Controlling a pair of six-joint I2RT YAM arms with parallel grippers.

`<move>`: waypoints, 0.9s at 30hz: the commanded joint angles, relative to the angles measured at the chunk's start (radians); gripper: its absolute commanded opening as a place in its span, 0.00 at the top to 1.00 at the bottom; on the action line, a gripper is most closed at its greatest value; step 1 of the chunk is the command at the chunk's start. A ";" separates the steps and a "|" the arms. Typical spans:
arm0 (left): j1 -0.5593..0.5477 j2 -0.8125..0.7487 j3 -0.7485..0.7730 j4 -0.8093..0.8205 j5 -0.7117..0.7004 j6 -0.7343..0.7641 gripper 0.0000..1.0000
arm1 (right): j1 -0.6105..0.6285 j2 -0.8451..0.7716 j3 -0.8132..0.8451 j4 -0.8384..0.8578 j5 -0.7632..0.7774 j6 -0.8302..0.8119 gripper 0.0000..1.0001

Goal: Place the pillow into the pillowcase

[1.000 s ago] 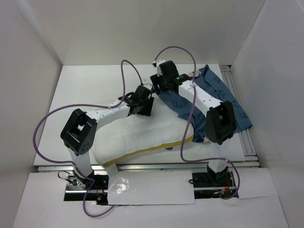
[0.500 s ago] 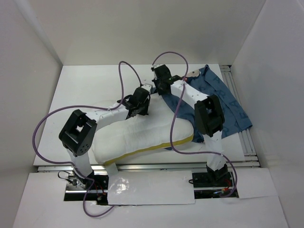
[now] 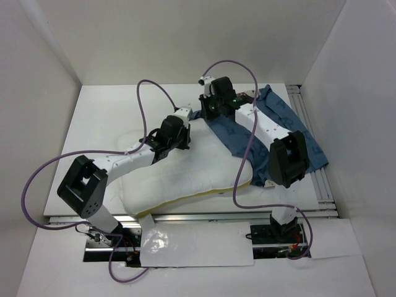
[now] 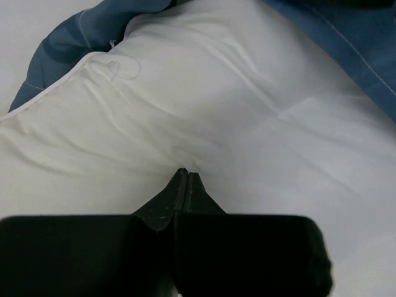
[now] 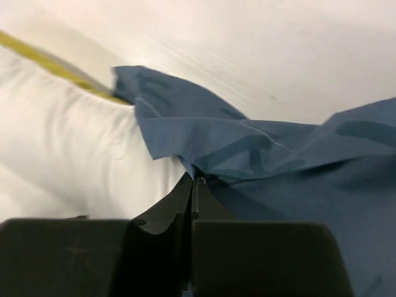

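Observation:
The white pillow [image 3: 185, 176] with its yellow edge lies across the near middle of the table. In the left wrist view its cloth [image 4: 204, 105] puckers toward my fingertips. My left gripper [image 3: 179, 142] presses down on the pillow's far side, jaws shut with a fold of pillow cloth pinched at the tips [image 4: 187, 174]. The blue pillowcase [image 3: 291, 127] lies at the right rear, its left end lapping over the pillow's far corner. My right gripper [image 3: 208, 114] is shut on the pillowcase's edge [image 5: 204, 148] and lifts it; its tips [image 5: 197, 180] meet just beside the pillow [image 5: 68, 136].
White walls close in the table on the left, back and right. A metal rail [image 3: 320, 179] runs along the right edge beside the pillowcase. Purple cables [image 3: 145, 105] loop above both arms. The right arm's elbow [image 3: 288, 158] hangs over the pillowcase.
Both grippers have shut, the left on pillow cloth and the right on the pillowcase edge. The left arm has stretched out and shifted left, its elbow lower.

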 commanded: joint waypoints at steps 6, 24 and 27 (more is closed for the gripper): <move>-0.002 -0.060 0.003 0.221 0.091 0.008 1.00 | 0.136 0.007 -0.034 0.137 -0.233 0.123 0.97; 0.007 -0.266 -0.126 0.244 -0.020 -0.001 1.00 | 0.150 0.021 -0.040 0.238 -0.289 0.246 1.00; 0.007 -0.255 -0.126 0.259 -0.098 -0.013 1.00 | 0.150 0.021 -0.030 0.264 -0.467 0.282 1.00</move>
